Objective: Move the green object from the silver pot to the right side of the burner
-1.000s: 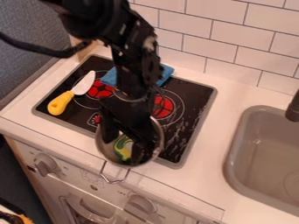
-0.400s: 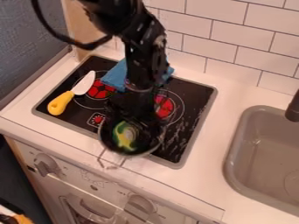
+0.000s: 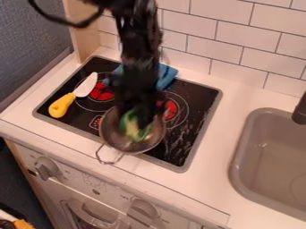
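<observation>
Silver pot (image 3: 110, 137) shifted farther back; gripper (image 3: 135, 121) over pot, spread or pinching, can't tell. Green object (image 3: 129, 128) in or just above pot; lift unconfirmed, pot perhaps dragged, placing remains.

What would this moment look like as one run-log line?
gripper: over silver pot | green object: beside gripper, hold unclear | placing by burner: not yet done

The stove (image 3: 203, 105) has the knife (image 3: 74, 95) left, the pot (image 3: 119, 142) near and the cloth (image 3: 168, 75) far; the sink (image 3: 238, 150) lies right.
</observation>
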You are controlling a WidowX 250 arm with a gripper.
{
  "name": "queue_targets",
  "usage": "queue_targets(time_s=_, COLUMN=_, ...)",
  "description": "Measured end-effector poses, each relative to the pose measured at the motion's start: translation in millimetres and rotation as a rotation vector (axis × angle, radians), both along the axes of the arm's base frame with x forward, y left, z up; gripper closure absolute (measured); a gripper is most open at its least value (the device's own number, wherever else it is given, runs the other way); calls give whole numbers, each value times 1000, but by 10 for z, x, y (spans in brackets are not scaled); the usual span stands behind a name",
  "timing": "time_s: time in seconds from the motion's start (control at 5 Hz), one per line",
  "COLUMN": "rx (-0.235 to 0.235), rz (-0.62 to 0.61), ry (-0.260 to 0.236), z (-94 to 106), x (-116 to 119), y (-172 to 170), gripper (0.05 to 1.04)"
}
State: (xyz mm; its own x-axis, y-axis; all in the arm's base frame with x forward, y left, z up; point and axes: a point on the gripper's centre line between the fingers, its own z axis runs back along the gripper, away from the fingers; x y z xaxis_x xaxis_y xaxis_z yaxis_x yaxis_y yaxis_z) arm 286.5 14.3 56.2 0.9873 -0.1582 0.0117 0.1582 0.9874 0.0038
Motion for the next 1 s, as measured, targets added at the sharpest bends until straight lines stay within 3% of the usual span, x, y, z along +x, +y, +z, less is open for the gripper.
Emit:
queue_targets(time_s=0.2, rx=-52, rz=-38, ry=-51, z=333, x=125, y=-140, gripper=606)
queue_targets(time_s=0.4, rx=-76, rz=-23, ry=-86, z=445, x=475, y=-267, gripper=606)
queue_targets(time_s=0.6, rx=-57, rz=19, ry=-75, z=224, x=892, y=-329, gripper=606)
queue_targets(time_s=0.8, rx=-3, rz=35, ry=-43, z=-40, x=1082, y=-320, gripper=606)
queue_targets(time_s=1.0, rx=51, rz=11, ry=-13, z=-195, x=1093, y=-348, gripper=523)
